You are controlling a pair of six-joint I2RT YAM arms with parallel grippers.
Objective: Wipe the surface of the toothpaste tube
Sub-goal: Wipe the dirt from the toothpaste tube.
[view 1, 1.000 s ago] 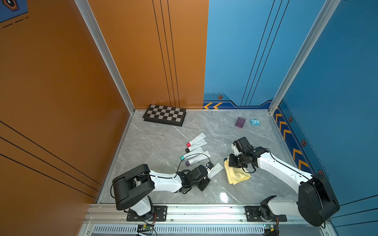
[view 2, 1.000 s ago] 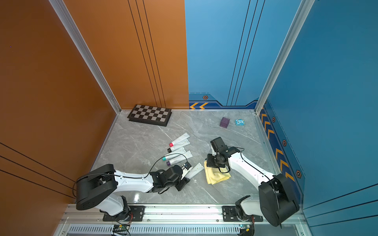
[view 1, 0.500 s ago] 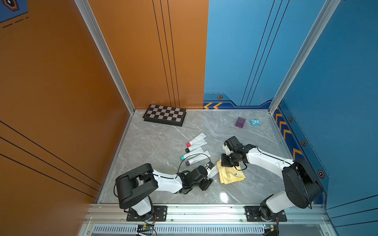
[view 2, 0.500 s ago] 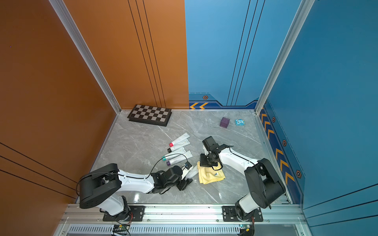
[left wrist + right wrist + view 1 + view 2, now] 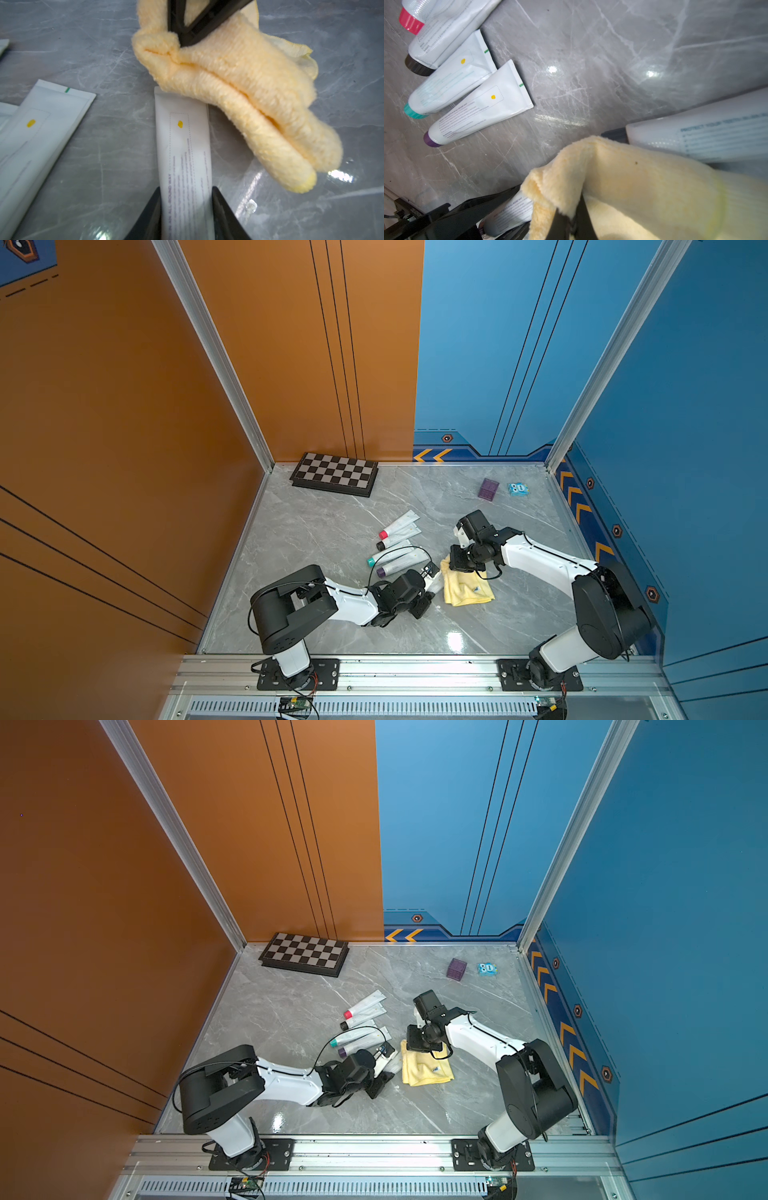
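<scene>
Our left pincer [image 5: 186, 189] clamps the white plastic toothpaste tube [image 5: 182, 145]. Just ahead of it, our right pincer [image 5: 571, 212] pinches the fluffy yellow cloth [image 5: 643, 187], which covers the tube's end.

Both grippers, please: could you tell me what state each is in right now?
Left gripper: closed on the toothpaste tube.
Right gripper: closed on the yellow cloth.

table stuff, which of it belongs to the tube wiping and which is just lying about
In the job: toothpaste tube in the left gripper; yellow cloth in the right gripper.
Lying about: the other tubes, chessboard, purple cube, small blue box.
</scene>
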